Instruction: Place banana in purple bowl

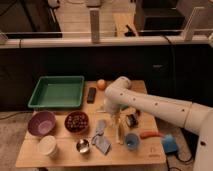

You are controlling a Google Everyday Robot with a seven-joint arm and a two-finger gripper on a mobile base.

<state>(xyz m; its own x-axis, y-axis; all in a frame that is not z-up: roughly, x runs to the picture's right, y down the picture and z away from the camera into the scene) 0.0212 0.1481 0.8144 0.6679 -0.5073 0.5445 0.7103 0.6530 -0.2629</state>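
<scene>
The gripper (113,114) on the glossy white arm hangs at mid-table (apart or together, I cannot tell), just far of the slim, pale, faintly curved banana (120,133) lying on the wooden table (150,152), well right of the round, smooth-walled purple bowl (36,121).

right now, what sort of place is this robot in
Probably an indoor robot test area: a small wooden table set with a rectangular green plastic tray and round purple plastic bowl, a metal railing behind, the gripper hanging over the table's middle.
</scene>
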